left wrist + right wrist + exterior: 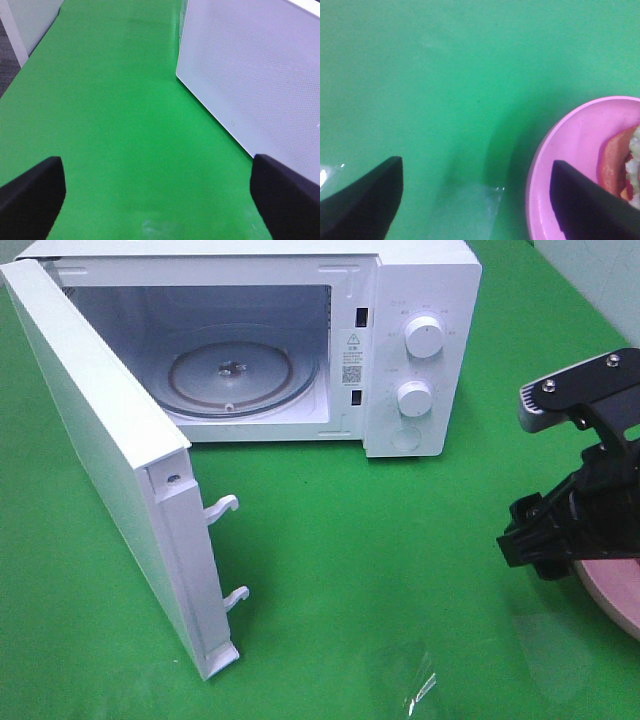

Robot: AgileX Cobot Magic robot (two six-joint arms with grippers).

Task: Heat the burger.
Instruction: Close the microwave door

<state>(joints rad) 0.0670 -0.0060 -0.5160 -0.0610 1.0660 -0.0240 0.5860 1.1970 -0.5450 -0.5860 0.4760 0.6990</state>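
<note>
Only an edge of the burger [615, 162] shows, red-brown with pale lettuce, lying on a pink plate [570, 145] in the right wrist view. My right gripper [476, 165] hangs open above the cloth beside it, one finger over the plate's rim and nothing between the fingers. From the high camera, the right gripper [545, 540] covers the burger and only part of the plate [615, 590] shows at the right edge. My left gripper [157, 165] is open over bare green cloth, next to the microwave door's outer face [250, 75].
A white microwave [420, 300] stands at the back with its door [110, 460] swung wide to the left and a glass turntable [240, 370] inside. A scrap of clear plastic film [415, 680] lies on the green cloth near the front.
</note>
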